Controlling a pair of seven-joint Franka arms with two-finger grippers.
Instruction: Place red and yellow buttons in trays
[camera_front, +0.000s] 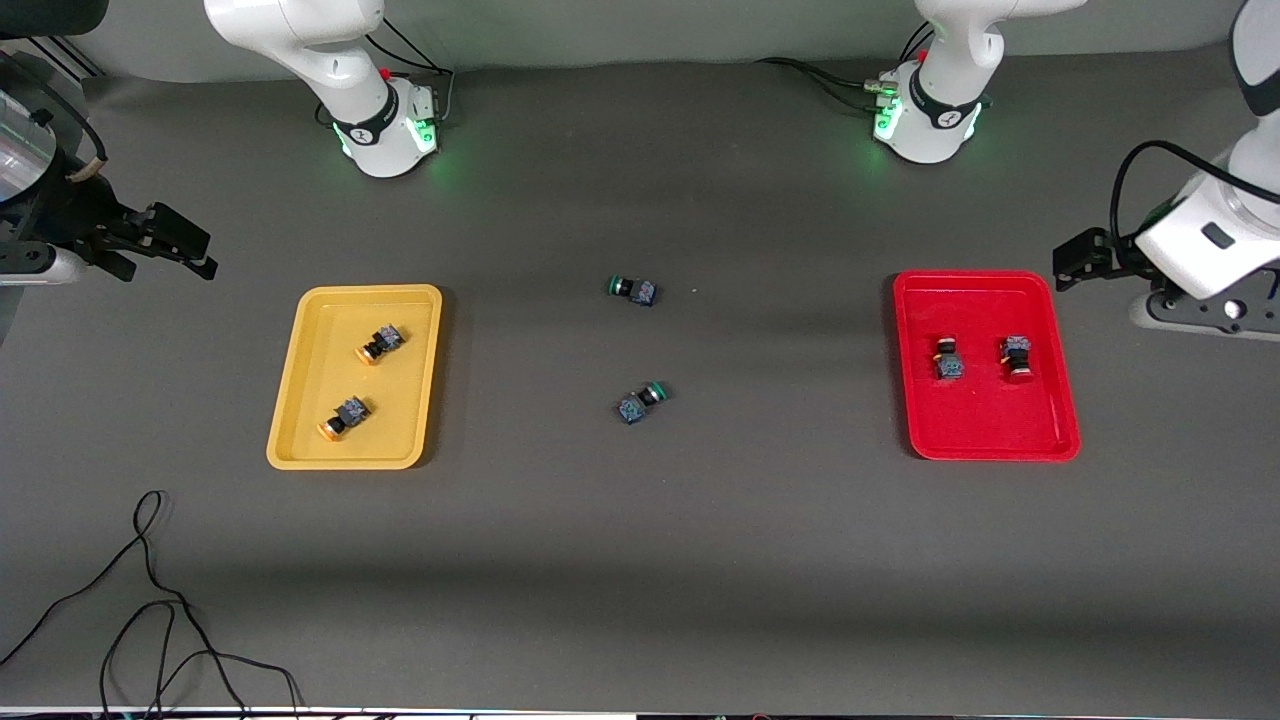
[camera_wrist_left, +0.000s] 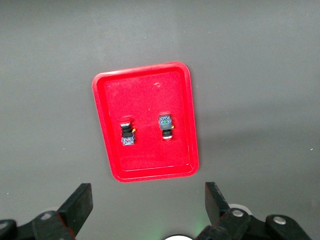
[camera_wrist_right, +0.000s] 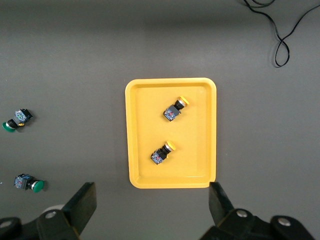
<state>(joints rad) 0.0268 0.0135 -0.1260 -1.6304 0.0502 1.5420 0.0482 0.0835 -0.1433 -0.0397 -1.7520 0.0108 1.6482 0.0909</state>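
Two shallow trays lay on a dark grey table, well apart, one at each arm's end. The yellow tray sat toward the right arm's end and held two yellow-capped buttons lying on their sides, apart from each other: one farther from the front camera, one nearer to it. The right wrist view showed the same tray from above, with both buttons resting on its floor, clear of the rim.

The red tray sat toward the left arm's end and held two red-capped buttons side by side with a gap between them: one toward the middle of the table, the other toward the table's end. The left wrist view showed that tray with both buttons lying inside it.

Between the trays, on the bare table, lay two green-capped buttons, one farther from the front camera and one nearer to it, well apart from either tray.

Both arms waited, raised. The right gripper hovered over the table just beside the yellow tray, fingers spread wide and holding nothing. The left gripper hovered over the table just beside the red tray, its fingers likewise spread and empty. A loose black cable lay near the front camera at the right arm's end.
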